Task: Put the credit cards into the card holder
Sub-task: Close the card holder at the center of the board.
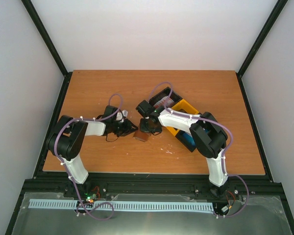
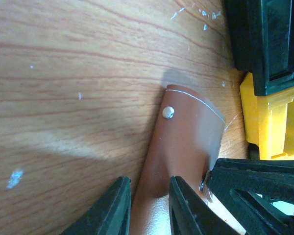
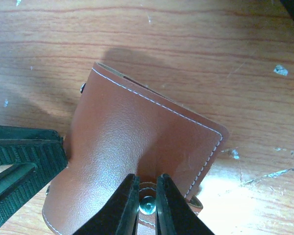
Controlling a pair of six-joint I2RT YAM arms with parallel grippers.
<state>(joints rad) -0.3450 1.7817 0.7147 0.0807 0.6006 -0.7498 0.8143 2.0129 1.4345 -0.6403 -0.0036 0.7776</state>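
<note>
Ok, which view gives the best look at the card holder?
The right wrist view: the card holder fills much of the frame, its brown face, white stitching and snap plain. The left wrist view shows one narrow end with a stud. The top view shows a small brown patch.

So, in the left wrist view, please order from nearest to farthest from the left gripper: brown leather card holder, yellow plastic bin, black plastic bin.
1. Brown leather card holder, between the left gripper's fingers.
2. Yellow plastic bin, at the right.
3. Black plastic bin, top right corner.
</note>
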